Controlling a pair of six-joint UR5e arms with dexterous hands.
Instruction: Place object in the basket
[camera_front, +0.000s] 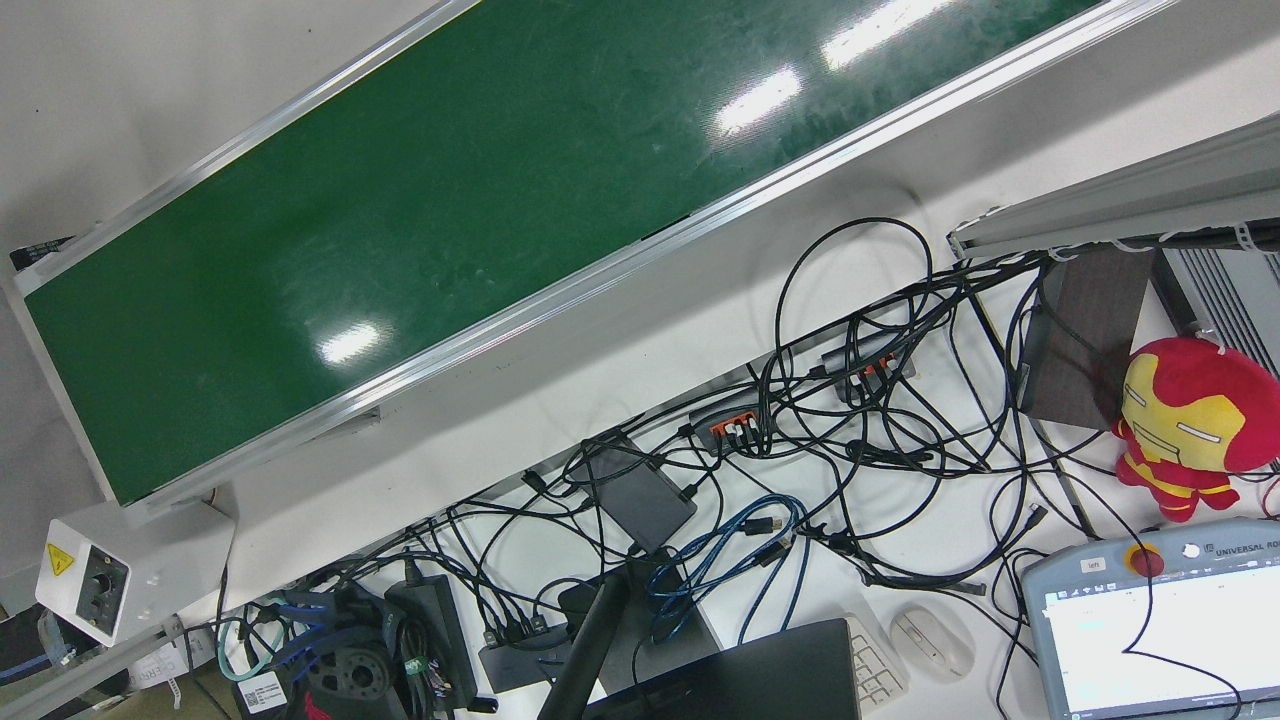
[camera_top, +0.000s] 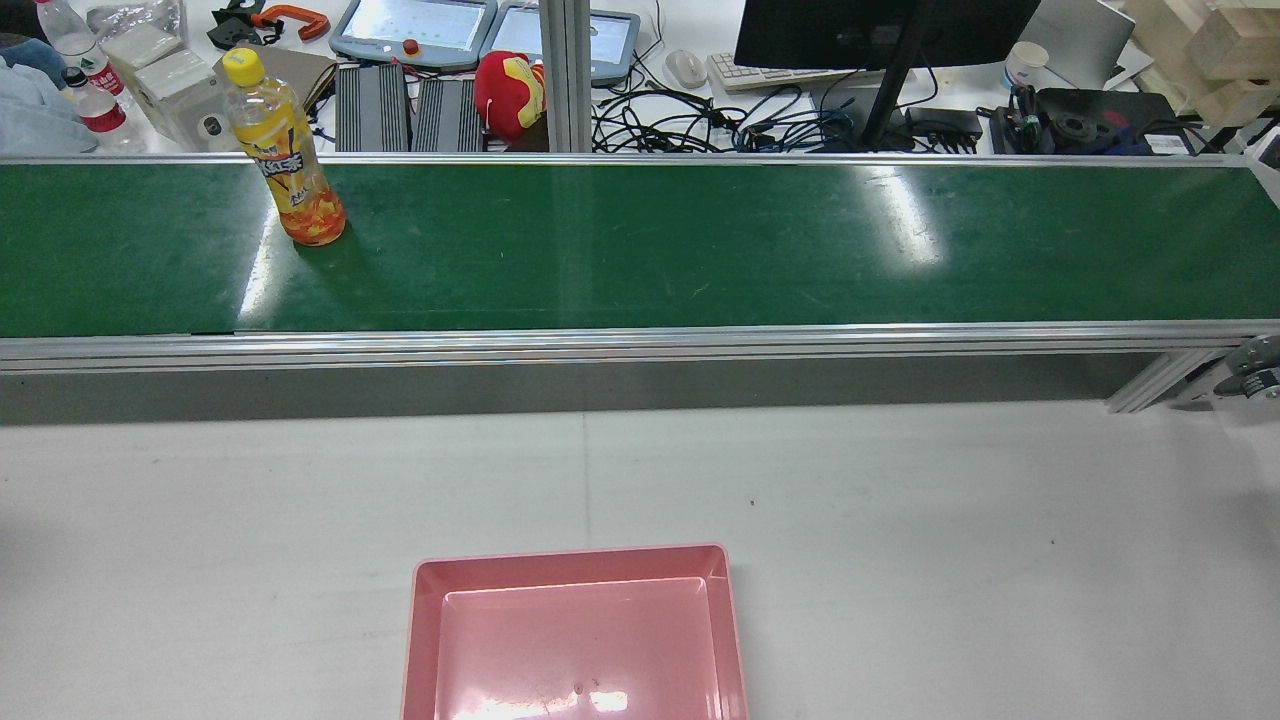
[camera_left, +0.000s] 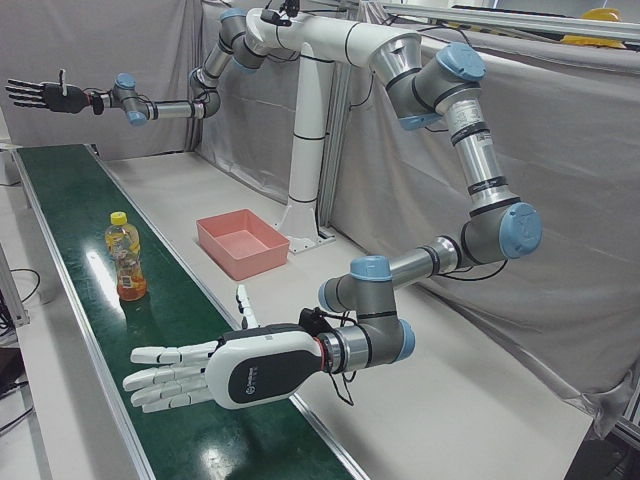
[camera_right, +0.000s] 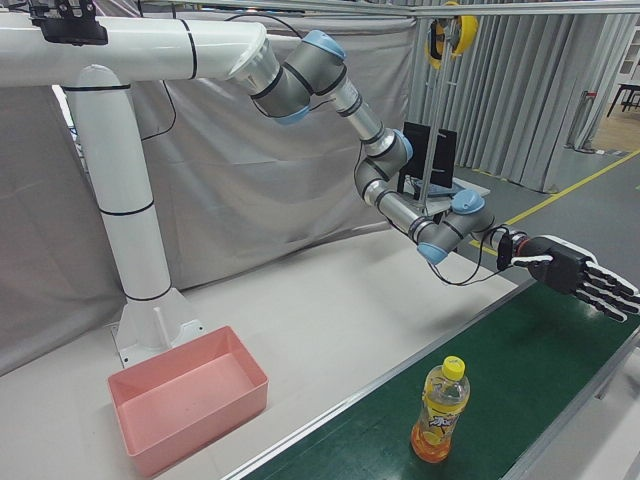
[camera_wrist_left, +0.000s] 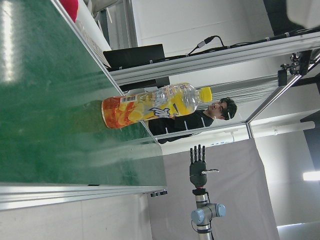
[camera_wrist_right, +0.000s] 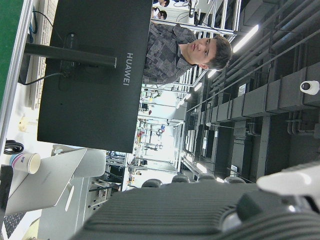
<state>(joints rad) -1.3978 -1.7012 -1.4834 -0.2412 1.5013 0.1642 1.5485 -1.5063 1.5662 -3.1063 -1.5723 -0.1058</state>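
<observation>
Bottle (camera_top: 288, 150) of orange drink, yellow cap on, stands upright on the green belt (camera_top: 700, 240), touched by neither of the 2 hands. The white left hand (camera_left: 225, 372) hovers over the belt with its fingers (camera_left: 160, 375) spread flat and holding nothing. The bottle is out past those fingertips along the belt, well apart from them. The black right hand (camera_right: 572, 275) is also splayed and empty, held high, and the bottle sits far along the belt from its fingers (camera_right: 610, 292), clear of them.

The main risk, I'd say, is a topple. The bottle is tall and narrow, so fingertips arriving high or from 1 side only could push it over and send it rolling on the belt. Its smooth plastic could also slide through a loose wrap once it is lifted. If the belt runs, the bottle may drift away from where the fingers are aiming.

The pink basket (camera_top: 420, 640) is empty. It sits on the white table behind the left hand's fingers, back toward the wrist side and well apart, so the carry would be long. The bottle looks only partly full.
</observation>
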